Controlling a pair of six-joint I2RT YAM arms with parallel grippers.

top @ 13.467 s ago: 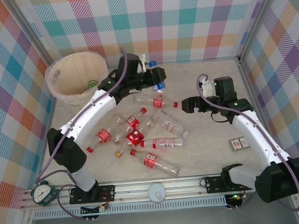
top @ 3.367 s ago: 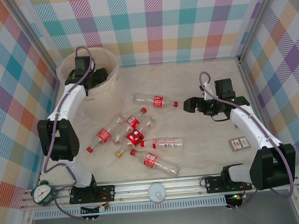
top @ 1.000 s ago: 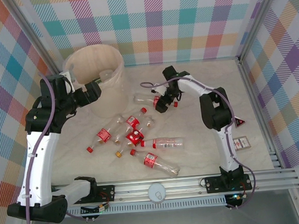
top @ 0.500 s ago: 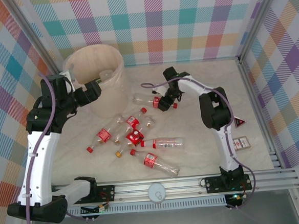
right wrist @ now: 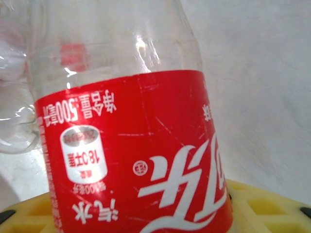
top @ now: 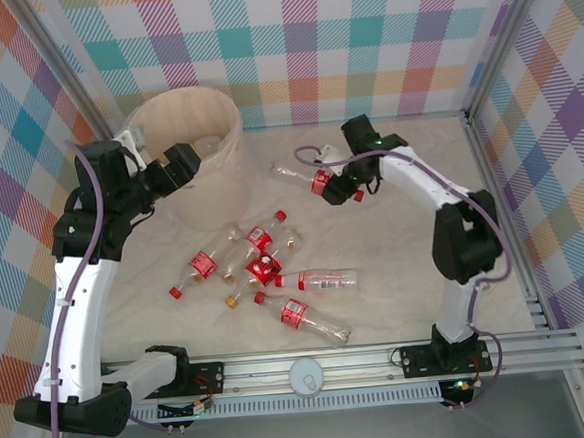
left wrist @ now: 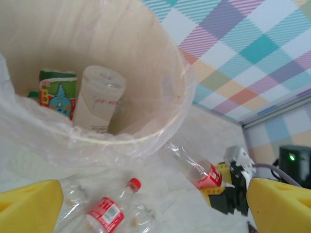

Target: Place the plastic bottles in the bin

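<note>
Pastel checked walls [top: 359, 34] close in a pale marbled tabletop [top: 403, 231], with the round cream-beige translucent plastic bin [top: 236, 133] standing at its far left corner. The right gripper [top: 342, 186] is clenched on a clear plastic bottle with a red label and red cap [top: 304, 175], gripping between label and cap. That is probably the stiffest part, where thin plastic will not buckle. The right wrist view shows the label lying across a yellow finger pad [right wrist: 262, 204]. The bottle sits well right of the bin, so the carry across to the rim is not yet done.

The left gripper [top: 181, 163] hangs just beside the bin wall with its fingers [left wrist: 29, 206] spread wide and nothing between them, apparently parked clear of the other arm's path. A heap of clear, red-labelled plastic bottles [top: 260, 266] lies mid-table, waiting its turn.
</note>
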